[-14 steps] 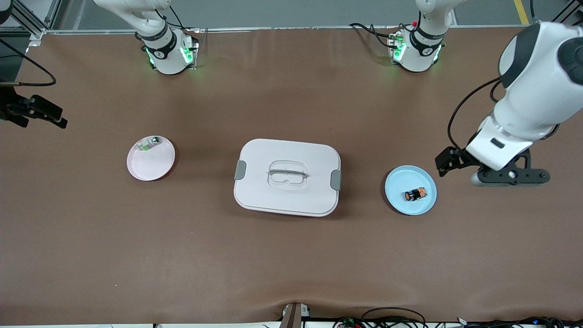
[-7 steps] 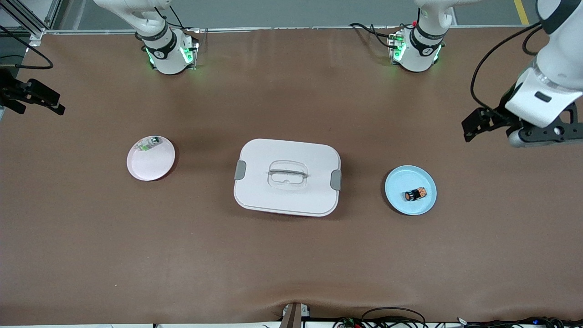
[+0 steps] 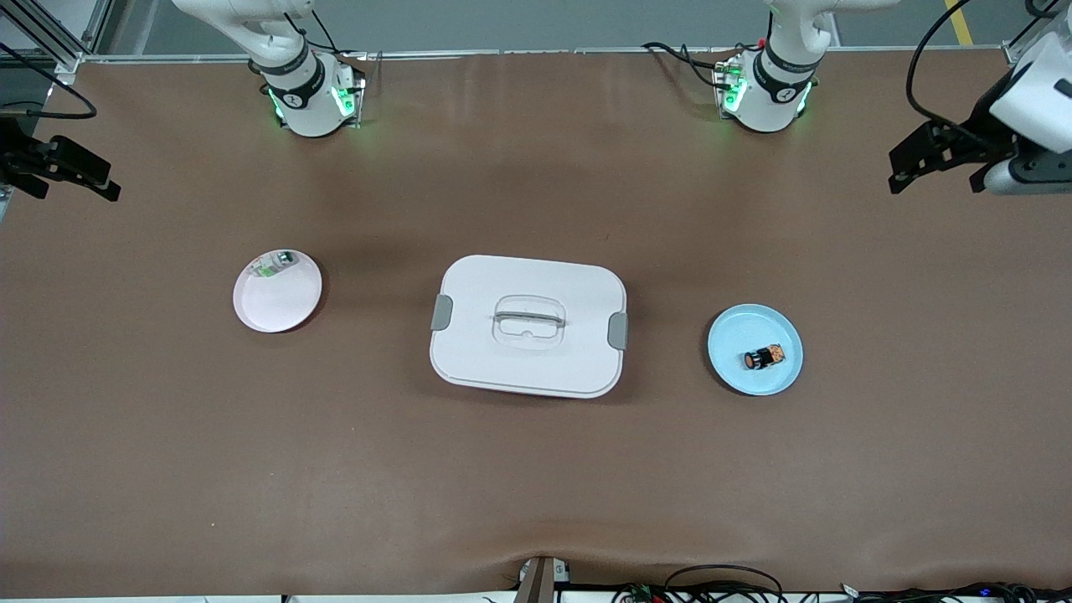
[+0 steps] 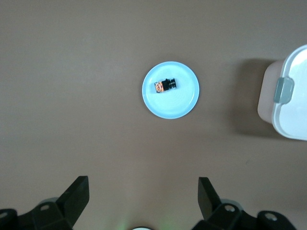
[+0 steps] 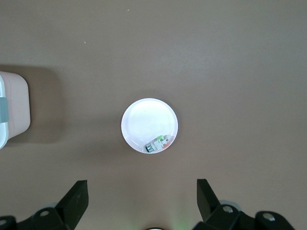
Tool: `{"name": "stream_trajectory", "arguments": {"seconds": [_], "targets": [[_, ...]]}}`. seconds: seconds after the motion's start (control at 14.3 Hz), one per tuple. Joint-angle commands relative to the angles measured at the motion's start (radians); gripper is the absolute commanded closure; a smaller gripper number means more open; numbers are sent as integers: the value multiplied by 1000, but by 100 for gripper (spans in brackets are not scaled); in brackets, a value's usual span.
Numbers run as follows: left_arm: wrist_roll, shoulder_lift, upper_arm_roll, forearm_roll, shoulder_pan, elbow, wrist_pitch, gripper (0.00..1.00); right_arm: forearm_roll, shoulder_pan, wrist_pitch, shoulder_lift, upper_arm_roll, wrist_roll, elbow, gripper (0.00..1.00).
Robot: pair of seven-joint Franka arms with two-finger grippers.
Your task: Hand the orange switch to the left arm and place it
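The orange switch [image 3: 765,358] [image 4: 164,86] lies on the blue plate [image 3: 733,335] [image 4: 184,103] toward the left arm's end of the table [image 3: 536,469], beside the box [image 3: 528,326]. The left gripper [image 3: 938,163] [image 4: 144,203] hangs over that end's edge, fingers spread and empty. The right gripper [image 3: 71,180] [image 5: 141,201] hangs over the right arm's edge, fingers apart and empty.

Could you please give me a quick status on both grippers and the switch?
Left gripper and right gripper open, high at table ends. Switch on blue plate, untouched. Box sits between the plates.
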Motion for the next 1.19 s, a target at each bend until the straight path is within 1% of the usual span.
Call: {"name": "stream_trajectory", "arguments": {"seconds": [0.0,0.28,1.12], "targets": [[54,-52,21,-13,-15,-51,-13,0,-12,-8,-26,1,8,13,21,0],[51,-53,22,-9,-15,-43,-33,0,-13,-6,-28,1,8,13,21,0],[36,-46,19,0,-16,-26,-34,0,1,-6,-26,4,7,6,29,0]]}}
